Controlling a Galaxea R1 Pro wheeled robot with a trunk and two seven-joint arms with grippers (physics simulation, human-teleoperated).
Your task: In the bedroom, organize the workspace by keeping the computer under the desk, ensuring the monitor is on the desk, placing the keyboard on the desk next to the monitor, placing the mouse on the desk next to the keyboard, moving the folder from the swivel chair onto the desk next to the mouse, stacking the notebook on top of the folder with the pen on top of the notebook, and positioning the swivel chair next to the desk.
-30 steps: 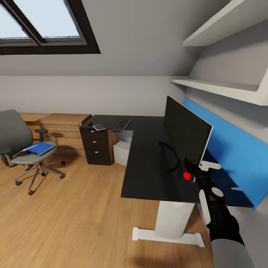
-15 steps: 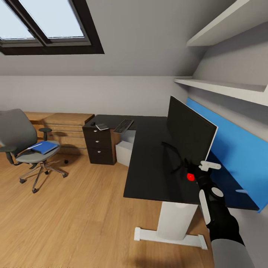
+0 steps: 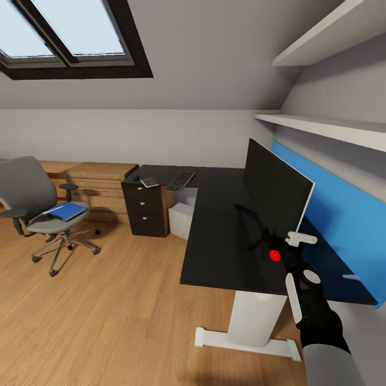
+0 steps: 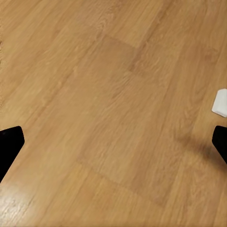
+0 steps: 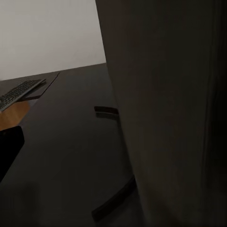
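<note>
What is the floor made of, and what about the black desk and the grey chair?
The floor looks like warm brown wood planks: grain and board seams show. The desk top looks like smooth, slightly glossy black laminate or painted board on white legs, probably metal. The swivel chair seems grey fabric, with a shiny chrome base.

**Colours of the bedroom workspace**

Glossy black surface (image 3: 214, 225) on white legs, with a black drawer unit (image 3: 143, 206) bearing silver knobs. Black monitor (image 3: 274, 188) before a bright blue panel (image 3: 343, 225); red dot by the right gripper. Black keyboard (image 3: 180, 181) with dark grey keys. Grey swivel chair (image 3: 37, 206), black armrests, chrome base; bright blue folder (image 3: 67, 210) on the seat. Light-grey computer (image 3: 180, 219). Honey-brown plank floor (image 3: 107, 311). Black right arm (image 3: 313, 305), white patches.
</note>
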